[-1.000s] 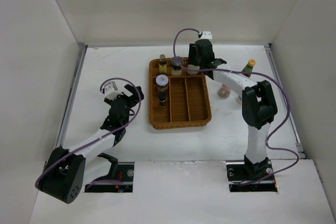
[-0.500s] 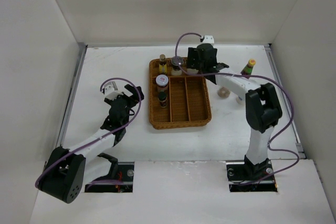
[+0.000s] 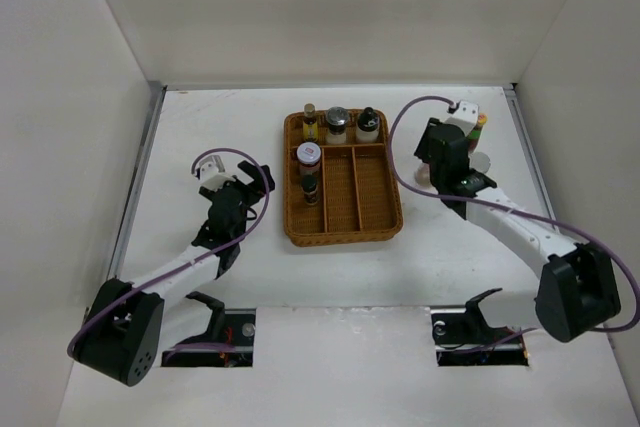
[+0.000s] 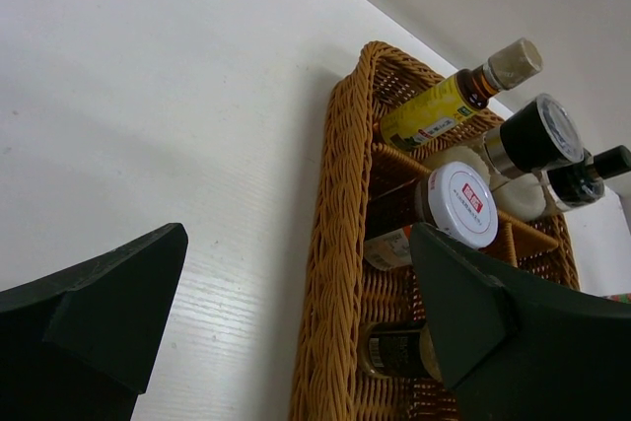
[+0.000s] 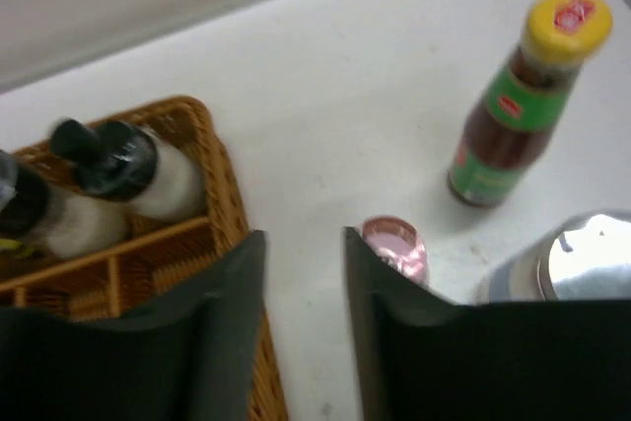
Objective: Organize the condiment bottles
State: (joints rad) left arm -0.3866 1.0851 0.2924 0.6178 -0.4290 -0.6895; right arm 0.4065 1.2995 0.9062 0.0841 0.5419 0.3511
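The brown wicker tray (image 3: pixel 390 209) holds several condiment bottles: a yellow-label bottle (image 3: pixel 310 122), a dark-lidded shaker (image 3: pixel 337 124) and a black-capped bottle (image 3: pixel 369 124) in the back row, then a white-lidded jar (image 3: pixel 308 155) and a dark jar (image 3: pixel 311 187) in the left column. A yellow-capped sauce bottle (image 5: pixel 513 105), a pink-lidded jar (image 5: pixel 396 246) and a silver-lidded shaker (image 5: pixel 572 263) stand on the table to the right of the tray. My right gripper (image 5: pixel 304 253) is open and empty, with the pink-lidded jar just beyond its right finger. My left gripper (image 4: pixel 296 283) is open and empty, left of the tray.
The tray's (image 4: pixel 345 244) middle and right long compartments hold nothing. White walls enclose the table on the left, back and right. The sauce bottle (image 3: pixel 478 125) stands close to the right wall's rail.
My right gripper has drawn back from the tray's back row and swung right to the bottles on the table. The black-capped bottle now stands uncovered in the tray. The left arm has not moved.
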